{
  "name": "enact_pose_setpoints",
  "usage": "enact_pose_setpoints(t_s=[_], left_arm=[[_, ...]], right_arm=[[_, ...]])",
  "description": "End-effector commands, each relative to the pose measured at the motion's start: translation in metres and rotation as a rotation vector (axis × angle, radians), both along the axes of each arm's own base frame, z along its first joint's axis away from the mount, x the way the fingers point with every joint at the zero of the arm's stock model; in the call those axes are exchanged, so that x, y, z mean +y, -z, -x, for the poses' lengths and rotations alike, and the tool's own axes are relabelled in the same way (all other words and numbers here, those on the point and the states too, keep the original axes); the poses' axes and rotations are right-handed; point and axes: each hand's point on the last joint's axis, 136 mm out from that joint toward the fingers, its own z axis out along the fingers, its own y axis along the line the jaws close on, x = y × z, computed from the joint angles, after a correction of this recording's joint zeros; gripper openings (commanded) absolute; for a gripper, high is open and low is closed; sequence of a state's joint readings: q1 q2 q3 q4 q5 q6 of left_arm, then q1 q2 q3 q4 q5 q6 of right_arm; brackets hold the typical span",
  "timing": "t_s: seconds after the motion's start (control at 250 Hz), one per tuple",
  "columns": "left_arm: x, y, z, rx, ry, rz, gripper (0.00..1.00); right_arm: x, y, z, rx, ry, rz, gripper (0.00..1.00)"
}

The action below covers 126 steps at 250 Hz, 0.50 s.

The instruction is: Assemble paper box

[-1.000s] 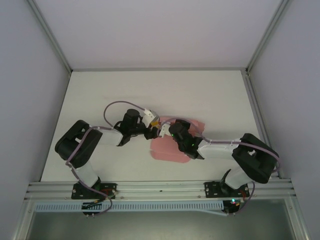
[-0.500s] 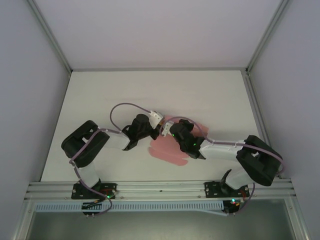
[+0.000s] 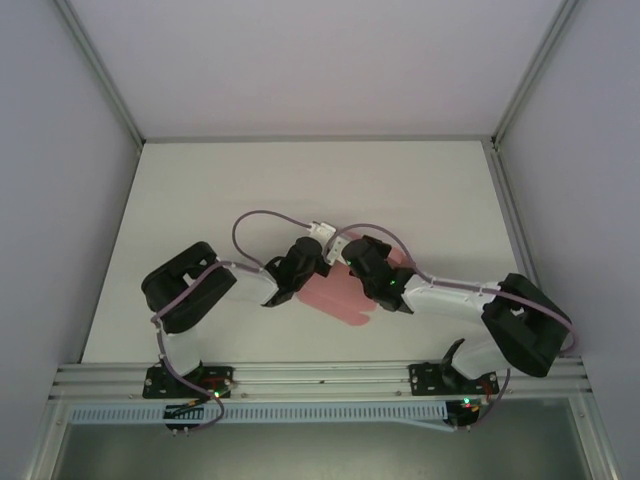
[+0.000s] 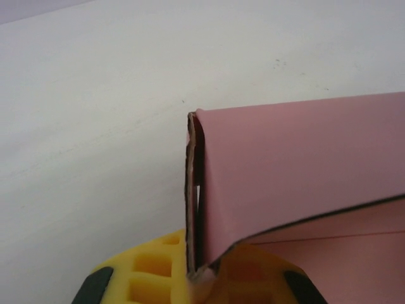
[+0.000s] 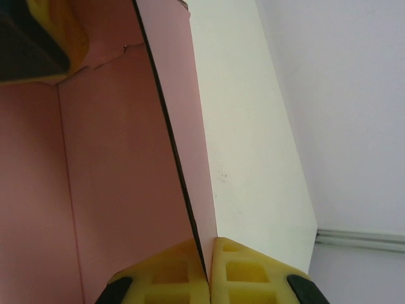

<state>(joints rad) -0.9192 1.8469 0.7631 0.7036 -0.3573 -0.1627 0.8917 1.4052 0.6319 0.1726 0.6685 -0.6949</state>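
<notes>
My left gripper (image 4: 197, 273) has its yellow foam pads (image 4: 149, 269) pressed onto the paper box (image 4: 304, 164), plain salmon-pink thin paperboard with creases. They pinch a doubled fold that stands upright between them, raw brownish cut edge facing the camera. From that fold a pink panel runs off to the right, with another pink layer under its lower edge.

My right gripper (image 5: 207, 273) is also clamped. Its yellow pads (image 5: 250, 272) squeeze one thin pink wall, seen edge-on as a dark line running from the pads up and left. Left of that line are the pink inner faces (image 5: 120, 158) with one straight crease and a small jagged tab near the top. A yellow and black finger sits at that top-left corner.

From above, the left gripper (image 3: 322, 262) and right gripper (image 3: 345, 262) meet just beside each other over the pink board (image 3: 340, 298). It sits mid-width on the white table (image 3: 300, 190), nearer the arm bases than the far edge. The part that shows stretches roughly left to right, slightly slanted. The wrists cover the rest, so I can't tell the true long axis.
</notes>
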Motion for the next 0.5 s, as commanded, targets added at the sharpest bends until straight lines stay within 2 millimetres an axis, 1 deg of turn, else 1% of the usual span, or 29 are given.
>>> enact_pose_setpoints(t_s=[0.0, 0.016, 0.032, 0.06, 0.072, 0.136, 0.184, 0.212, 0.264, 0.311, 0.367, 0.399, 0.455, 0.499], left_arm=[[0.055, 0.026, -0.026, 0.001, -0.217, -0.150, 0.00], [0.053, 0.025, -0.025, -0.001, -0.212, -0.143, 0.00], [0.052, 0.025, -0.025, 0.001, -0.207, -0.143, 0.00], [0.046, 0.026, -0.022, 0.008, -0.163, -0.146, 0.00], [0.043, 0.026, -0.020, 0.009, -0.141, -0.147, 0.00], [0.031, 0.019, -0.012, -0.009, -0.061, -0.124, 0.00], [0.020, 0.012, -0.003, -0.016, 0.022, -0.082, 0.00], [0.019, 0.008, -0.001, -0.012, 0.030, -0.059, 0.00], [0.012, 0.005, 0.005, 0.008, 0.077, -0.050, 0.00], [0.008, 0.002, 0.007, 0.016, 0.100, -0.050, 0.00], [0.004, -0.001, 0.012, 0.024, 0.137, -0.052, 0.00], [0.004, -0.003, 0.011, 0.027, 0.130, -0.048, 0.00], [0.004, -0.007, 0.011, 0.029, 0.131, -0.047, 0.00], [0.004, -0.009, 0.011, 0.039, 0.125, -0.036, 0.00]], right_arm=[[0.011, 0.017, 0.020, 0.131, -0.050, -0.089, 0.01], [0.011, 0.015, 0.019, 0.127, -0.044, -0.098, 0.04], [0.011, 0.014, 0.018, 0.125, -0.037, -0.105, 0.10], [0.009, 0.009, 0.016, 0.111, -0.022, -0.125, 0.25], [0.008, 0.007, 0.014, 0.102, -0.013, -0.136, 0.30], [0.002, 0.000, 0.009, 0.094, 0.010, -0.167, 0.39], [-0.006, -0.004, 0.005, 0.091, 0.029, -0.173, 0.48], [-0.013, -0.008, 0.002, 0.086, 0.044, -0.176, 0.49], [-0.023, -0.005, 0.001, 0.124, 0.046, -0.174, 0.52], [-0.032, -0.012, -0.005, 0.106, 0.068, -0.194, 0.52], [-0.027, -0.017, -0.004, 0.099, 0.023, -0.206, 0.53], [-0.022, -0.018, -0.004, 0.100, -0.016, -0.199, 0.53], [-0.013, -0.016, -0.002, 0.117, -0.081, -0.175, 0.52], [-0.011, -0.013, -0.004, 0.130, -0.090, -0.138, 0.50]])
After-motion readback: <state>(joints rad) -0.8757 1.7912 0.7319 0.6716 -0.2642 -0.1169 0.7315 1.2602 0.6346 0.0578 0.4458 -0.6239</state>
